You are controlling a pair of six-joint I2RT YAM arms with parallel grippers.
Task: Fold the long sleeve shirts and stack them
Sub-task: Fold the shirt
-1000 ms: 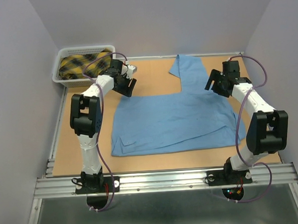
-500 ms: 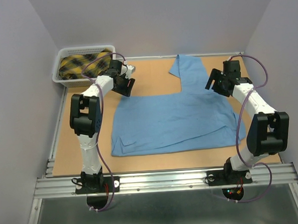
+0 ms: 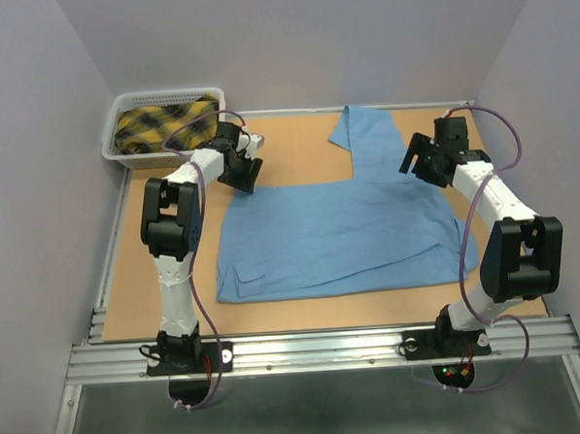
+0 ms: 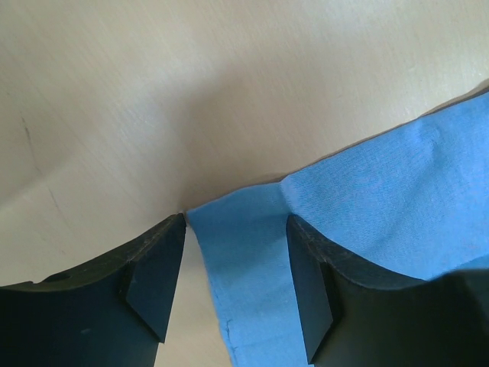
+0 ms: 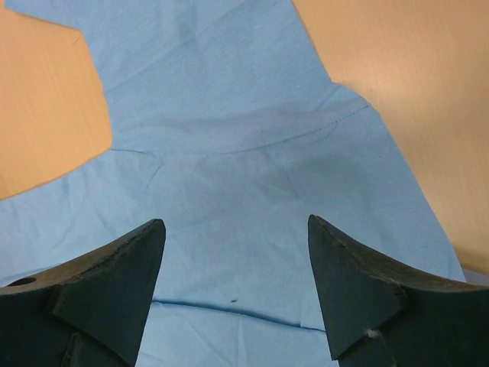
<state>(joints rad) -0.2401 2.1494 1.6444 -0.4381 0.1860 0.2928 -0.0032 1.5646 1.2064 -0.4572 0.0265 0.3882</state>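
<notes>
Left gripper (image 4: 236,220) and right gripper (image 5: 235,223) both spread at the far side of the light blue shirt (image 3: 340,234).
Left gripper's jaws are standing apart, straddling the shirt's far left corner without pinching it, while the right gripper is hovering wide open over the shirt's far right part, gripping nothing. The shirt is lying spread flat across the middle of the tan table (image 3: 296,144), one sleeve (image 3: 366,140) reaching toward the far edge. At the far left corner a white basket (image 3: 131,157) is holding a yellow-and-black plaid cloth (image 3: 163,122).
</notes>
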